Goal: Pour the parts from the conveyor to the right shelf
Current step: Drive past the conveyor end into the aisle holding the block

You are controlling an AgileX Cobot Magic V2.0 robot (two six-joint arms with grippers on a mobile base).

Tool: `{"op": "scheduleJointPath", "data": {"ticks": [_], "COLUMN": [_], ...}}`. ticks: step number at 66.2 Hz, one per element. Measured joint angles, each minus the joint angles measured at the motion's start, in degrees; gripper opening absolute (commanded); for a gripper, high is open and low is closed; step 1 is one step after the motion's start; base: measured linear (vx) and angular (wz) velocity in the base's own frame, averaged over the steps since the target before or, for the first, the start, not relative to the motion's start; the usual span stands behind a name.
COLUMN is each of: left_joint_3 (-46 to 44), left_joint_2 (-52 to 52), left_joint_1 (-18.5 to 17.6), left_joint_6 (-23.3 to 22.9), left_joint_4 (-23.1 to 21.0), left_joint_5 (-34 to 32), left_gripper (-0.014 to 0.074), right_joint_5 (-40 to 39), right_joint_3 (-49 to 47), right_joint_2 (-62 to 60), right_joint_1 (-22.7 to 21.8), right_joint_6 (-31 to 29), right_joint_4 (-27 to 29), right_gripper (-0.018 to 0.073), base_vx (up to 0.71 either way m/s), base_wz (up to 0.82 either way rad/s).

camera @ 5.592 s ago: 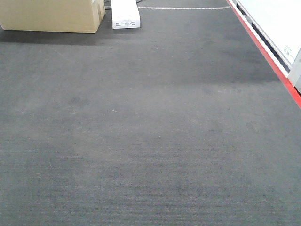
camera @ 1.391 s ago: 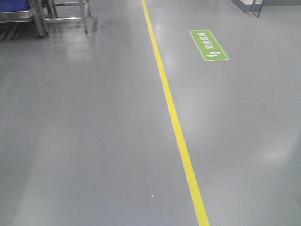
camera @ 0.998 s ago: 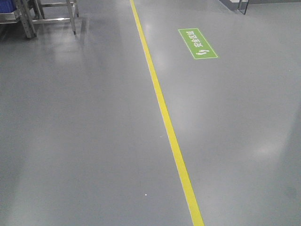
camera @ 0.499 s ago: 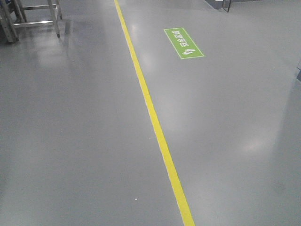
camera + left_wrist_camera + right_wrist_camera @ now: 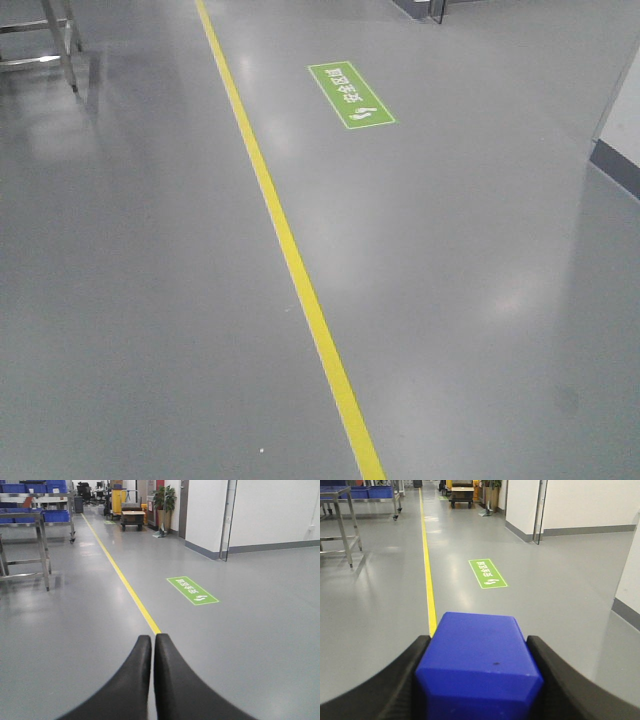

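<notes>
A bright blue block, one of the parts (image 5: 479, 665), fills the space between the black fingers of my right gripper (image 5: 479, 641), which is shut on it above the floor. My left gripper (image 5: 152, 638) is shut with its fingertips pressed together and nothing between them. The conveyor is out of view. Steel-framed racks with blue tubs (image 5: 54, 516) stand far off at the left, also seen as racks (image 5: 367, 492) in the right wrist view. I cannot tell whether either is the right shelf.
Glossy grey floor lies all around, with a yellow line (image 5: 290, 260) running away from me and a green floor sign (image 5: 351, 95) to its right. A steel rack leg (image 5: 66, 45) is at far left. A white wall corner (image 5: 622, 140) stands at right. Carts and plants (image 5: 132, 517) are far down the aisle.
The front view has left the dark conveyor surface for the grey floor. Over the last second the yellow line, green sign and steel rack slid leftward, and a wall came in at right.
</notes>
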Motion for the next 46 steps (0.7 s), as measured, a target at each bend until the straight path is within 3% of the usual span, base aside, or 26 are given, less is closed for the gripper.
{"op": "scheduleJointPath", "data": {"ticks": [46], "left_joint_3": [0.0], "left_joint_2": [0.0], "left_joint_1": [0.0], "left_joint_6": [0.0], "left_joint_4": [0.0], "left_joint_5": [0.0], "left_gripper": [-0.0006], "right_joint_5": [0.0], "right_joint_3": [0.0], "right_joint_2": [0.0], "right_joint_1": [0.0], "right_joint_6": [0.0], "right_joint_4": [0.0], "right_gripper": [-0.0004], "base_vx": [0.37], "base_wz": [0.04]}}
